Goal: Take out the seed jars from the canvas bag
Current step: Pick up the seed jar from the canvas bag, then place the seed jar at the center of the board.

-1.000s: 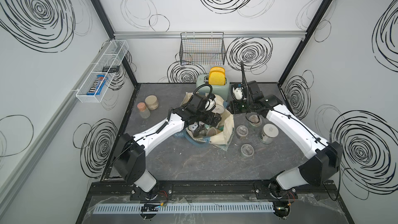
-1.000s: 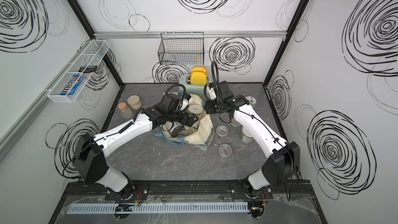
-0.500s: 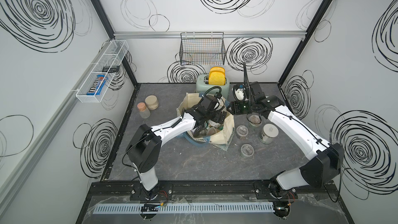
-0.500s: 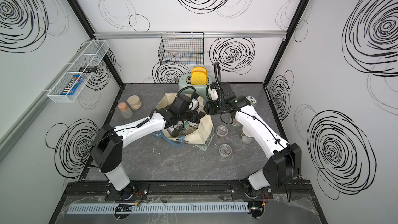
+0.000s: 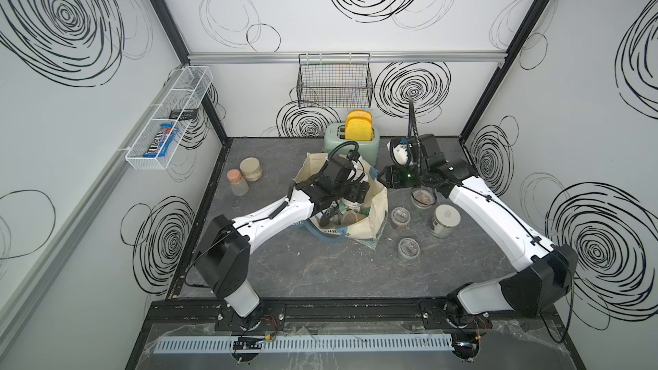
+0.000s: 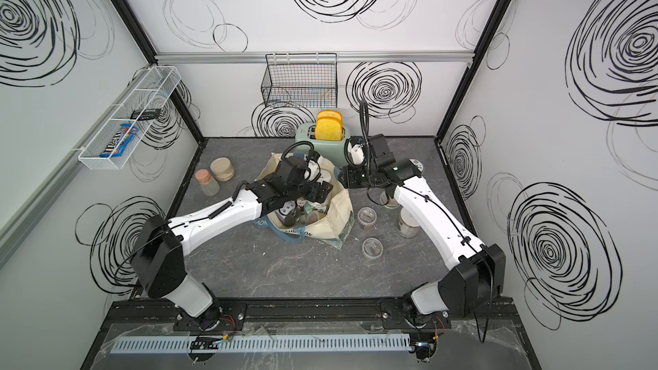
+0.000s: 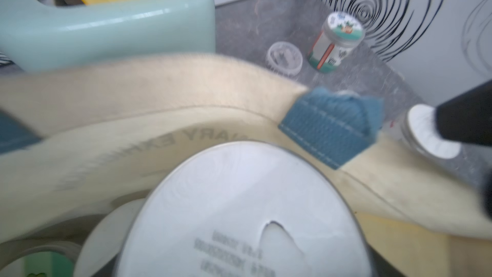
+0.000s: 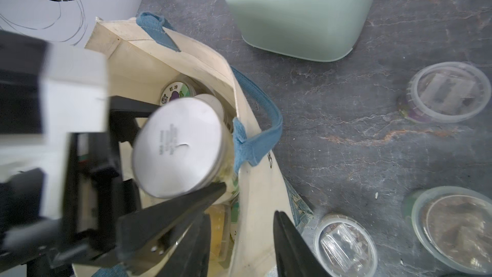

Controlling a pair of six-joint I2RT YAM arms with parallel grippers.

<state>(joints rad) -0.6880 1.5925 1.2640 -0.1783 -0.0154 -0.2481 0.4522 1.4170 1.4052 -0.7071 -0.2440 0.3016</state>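
Note:
The cream canvas bag stands mid-table with its mouth open. My left gripper reaches into it. Its fingers press both sides of a white-lidded seed jar at the bag's rim. My right gripper hangs part open by the bag's right wall near a blue strap. More jars lie deeper in the bag. Several seed jars stand on the table to the right: a white-lidded one, a seed-filled one and clear tubs.
A mint toaster stands just behind the bag. A tan-lidded jar and a pink-lidded jar sit at the back left. A printed-lid jar stands behind my right arm. A wire basket hangs on the back wall.
My left gripper has moved only a little, and its jaws have narrowed onto the white-lidded jar. The right gripper has stayed by the bag's wall.

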